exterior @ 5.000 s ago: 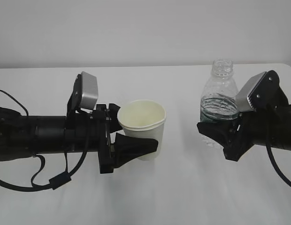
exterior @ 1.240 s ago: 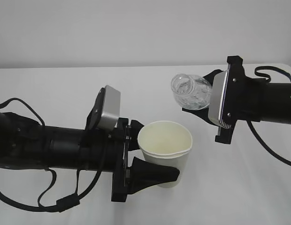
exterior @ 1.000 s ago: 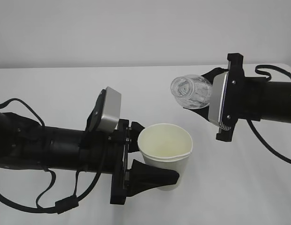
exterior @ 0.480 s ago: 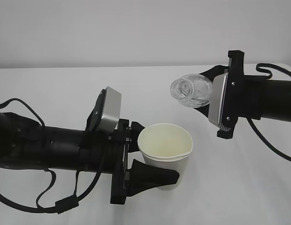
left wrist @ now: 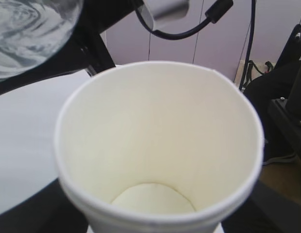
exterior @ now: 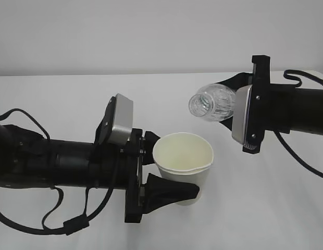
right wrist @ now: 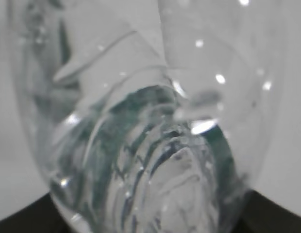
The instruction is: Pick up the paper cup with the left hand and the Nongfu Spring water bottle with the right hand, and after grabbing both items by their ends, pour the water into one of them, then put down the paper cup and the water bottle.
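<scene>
- Tipping slowly toward the cup, the Nongfu Spring water bottle (exterior: 213, 103) now lies close to horizontal in the right hand's tool (exterior: 232, 99); a second ago its open neck sat higher above the cup, and it has crept downward over the last moments.
- No stream falls from the neck in the exterior view, and the bottom of the paper cup (exterior: 182, 165) looks dry and bare in the left wrist view, though a thin film could not be ruled out.
- My reading: the pour has not delivered water, so the cup may yet need filling before both go down on the worktop (exterior: 62, 99).
- The right hand's tool is closed around the bottle's base end; in the right wrist view the clear ribbed plastic fills the frame, with the water (right wrist: 155, 160) pooled inside.
- The left hand's tool (exterior: 169, 179) is clamped on the cup's lower wall, one black finger (exterior: 172, 190) crossing its front, the cup upright and off the worktop.
- The cup has shifted slightly upward since half a second ago.
- The bottle's mouth sits above and slightly right of the cup's rim, apart from it.
</scene>
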